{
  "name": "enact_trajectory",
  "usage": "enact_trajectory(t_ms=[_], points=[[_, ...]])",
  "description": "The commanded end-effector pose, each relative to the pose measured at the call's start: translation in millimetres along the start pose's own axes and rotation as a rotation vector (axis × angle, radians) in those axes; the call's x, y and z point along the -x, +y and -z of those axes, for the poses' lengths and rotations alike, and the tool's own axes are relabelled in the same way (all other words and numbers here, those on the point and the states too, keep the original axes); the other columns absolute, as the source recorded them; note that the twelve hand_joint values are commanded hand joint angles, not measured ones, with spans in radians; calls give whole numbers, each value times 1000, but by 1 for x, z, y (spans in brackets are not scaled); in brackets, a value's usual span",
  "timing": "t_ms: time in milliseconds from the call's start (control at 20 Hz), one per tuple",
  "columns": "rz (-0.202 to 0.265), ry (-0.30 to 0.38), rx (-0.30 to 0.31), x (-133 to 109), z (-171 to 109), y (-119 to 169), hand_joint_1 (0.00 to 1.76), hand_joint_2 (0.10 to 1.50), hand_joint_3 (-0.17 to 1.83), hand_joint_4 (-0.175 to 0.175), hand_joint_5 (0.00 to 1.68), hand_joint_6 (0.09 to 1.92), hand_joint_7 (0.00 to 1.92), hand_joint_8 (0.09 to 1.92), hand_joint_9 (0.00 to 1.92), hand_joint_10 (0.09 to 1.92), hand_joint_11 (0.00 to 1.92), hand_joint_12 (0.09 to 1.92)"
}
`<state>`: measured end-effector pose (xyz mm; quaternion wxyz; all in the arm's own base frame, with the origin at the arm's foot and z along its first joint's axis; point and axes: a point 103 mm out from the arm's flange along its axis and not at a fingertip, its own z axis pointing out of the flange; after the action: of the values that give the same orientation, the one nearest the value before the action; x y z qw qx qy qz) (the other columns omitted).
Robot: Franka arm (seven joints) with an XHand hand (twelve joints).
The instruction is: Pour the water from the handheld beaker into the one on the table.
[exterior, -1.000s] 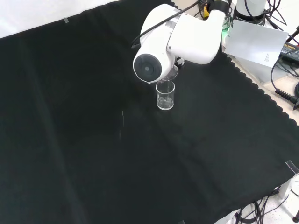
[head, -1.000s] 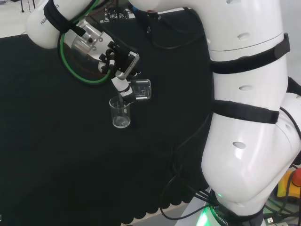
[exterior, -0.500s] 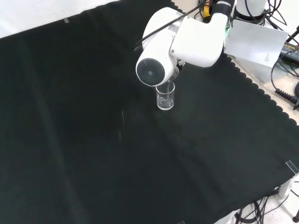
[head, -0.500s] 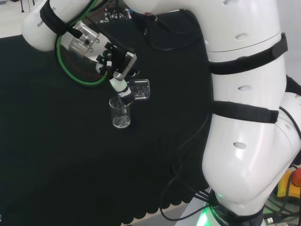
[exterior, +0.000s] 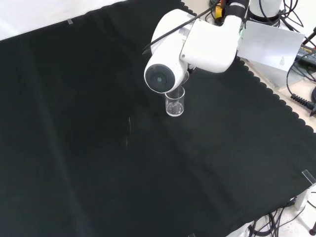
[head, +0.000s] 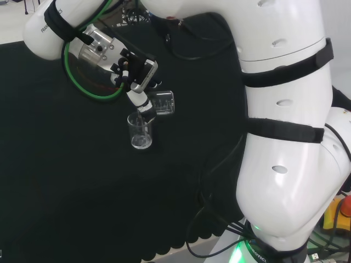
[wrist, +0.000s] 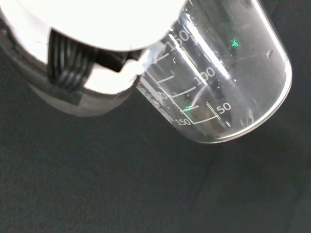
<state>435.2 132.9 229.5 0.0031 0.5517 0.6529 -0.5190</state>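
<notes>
Head view: a clear handheld beaker (head: 163,103) is seen gripped in the hand (head: 137,76), fingers curled round it. The beaker is tipped well over onto its side, its mouth turned toward the left of the view and downward, directly above the rim of a second beaker (head: 140,131).

The second beaker is stood upright on the black cloth (head: 66,181) of the desk, just below and slightly left of the held one. The two rims are seen very close together; whether they touch cannot be told.

Front view: the standing beaker (exterior: 175,101) is seen upright on the cloth, partly overlapped from above by the arm's white link (exterior: 190,47) with its round grey cap. A little clear liquid appears to lie at its bottom; the level cannot be judged.

Wrist view: the held beaker (wrist: 228,82) is seen close, tilted, graduation marks printed along its wall, with a white and black part of the hand (wrist: 92,53) pressed against its side. Dark cloth lies behind it.
</notes>
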Motion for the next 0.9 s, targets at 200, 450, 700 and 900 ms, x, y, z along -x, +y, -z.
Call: enact_trajectory(t_ms=[200, 450, 700, 900], points=[[-2, -13, -23, 2, -2, 1, 1288, 554, 1035, -175, 1074, 1174, 1138, 1157, 1500, 1010, 1181, 897], [-5, -19, -20, 3, -2, 3, 1288, 554, 1034, -175, 1073, 1175, 1137, 1158, 1498, 1010, 1178, 898], [3, -22, -36, 1, -1, 4, 1287, 555, 1033, -175, 1073, 1176, 1136, 1158, 1497, 1009, 1175, 899], [1, -28, -19, 0, 1, 4, 1287, 556, 1032, -175, 1072, 1176, 1135, 1159, 1497, 1009, 1174, 900]])
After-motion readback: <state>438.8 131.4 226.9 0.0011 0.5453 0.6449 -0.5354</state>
